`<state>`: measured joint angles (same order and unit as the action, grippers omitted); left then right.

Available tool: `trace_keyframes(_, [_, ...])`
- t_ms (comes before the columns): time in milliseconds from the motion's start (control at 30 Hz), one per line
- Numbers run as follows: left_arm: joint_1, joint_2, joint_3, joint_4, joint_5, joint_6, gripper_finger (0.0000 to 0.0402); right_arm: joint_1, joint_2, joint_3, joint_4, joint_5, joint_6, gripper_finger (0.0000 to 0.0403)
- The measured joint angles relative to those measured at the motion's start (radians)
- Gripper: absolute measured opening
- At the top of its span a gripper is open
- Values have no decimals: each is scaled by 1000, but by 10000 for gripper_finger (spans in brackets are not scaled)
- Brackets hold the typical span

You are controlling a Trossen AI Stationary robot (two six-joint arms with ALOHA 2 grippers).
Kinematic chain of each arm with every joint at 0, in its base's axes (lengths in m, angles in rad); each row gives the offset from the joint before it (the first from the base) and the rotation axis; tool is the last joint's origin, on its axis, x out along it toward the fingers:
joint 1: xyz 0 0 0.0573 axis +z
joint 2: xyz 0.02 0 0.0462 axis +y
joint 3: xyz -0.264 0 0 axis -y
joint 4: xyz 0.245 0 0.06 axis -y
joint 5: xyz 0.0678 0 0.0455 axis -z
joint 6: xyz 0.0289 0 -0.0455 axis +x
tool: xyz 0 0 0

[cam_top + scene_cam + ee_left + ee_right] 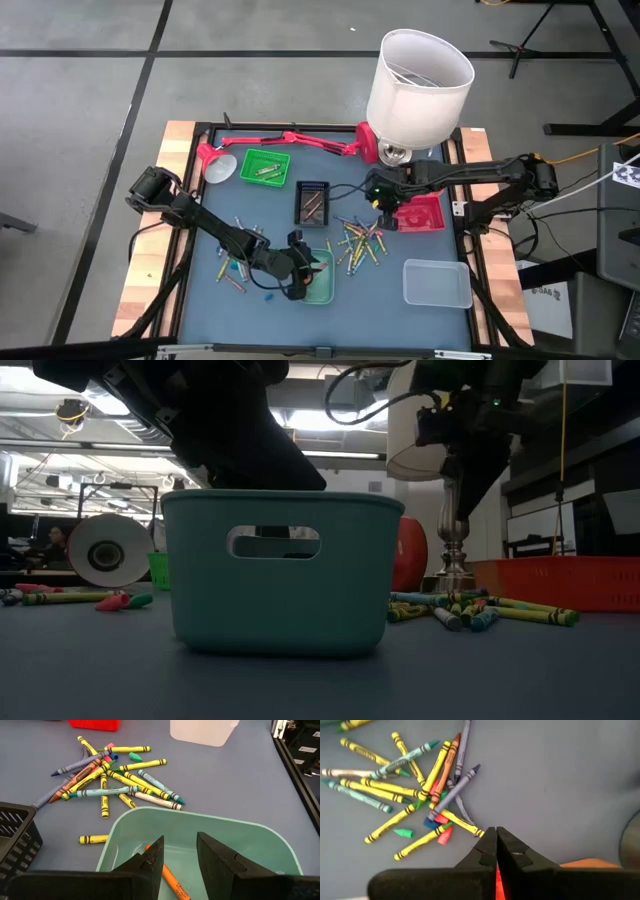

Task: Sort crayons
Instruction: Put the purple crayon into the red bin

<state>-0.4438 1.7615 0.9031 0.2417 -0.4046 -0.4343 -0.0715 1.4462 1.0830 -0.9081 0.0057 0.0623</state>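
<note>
A: Two arms show in the high view. State their positions.

B: The left gripper (pixel 312 272) sits over the teal tray (pixel 322 290) near the table's (pixel 200 300) front edge. The right gripper (pixel 385 203) hangs at the red tray's (pixel 428 215) edge, beside the lamp (pixel 418 75). The crayons (pixel 358 243) lie in a pile between both trays; a few more (pixel 232 278) lie scattered to the left arm's side.

A: Low view?

B: The teal tray (pixel 280 570) fills the centre. Crayons (pixel 480 610) lie on the table beyond it, near the red tray (pixel 560 582); others (pixel 75 598) lie on the other side.

A: Left wrist view?

B: The left fingers (pixel 150 862) stand apart, gripping nothing, above the teal tray (pixel 200 820). One orange crayon (pixel 172 881) lies inside it. The pile (pixel 112 777) lies just beyond its rim.

A: Right wrist view?

B: The right fingers (pixel 485 851) are pressed together, gripping nothing visible. The pile (pixel 420 785) lies apart from them.
</note>
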Motion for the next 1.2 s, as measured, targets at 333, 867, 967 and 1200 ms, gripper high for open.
trace_keyframes(333, [3, 0, 0, 2, -1, 0, 100, 0, 30, 1, 62, -173, 153, 5])
trace_keyframes(867, [3, 0, 0, 7, -2, 0, 100, 0, 237, 1, 178, -182, 185, 119])
trace_keyframes(967, [3, 0, 0, 8, -2, 0, 100, -1, 270, 1, 194, -181, 180, 122])
trace_keyframes(1200, [3, 0, 0, 8, -2, 0, 100, -1, 320, 1, 209, -137, 174, 122])
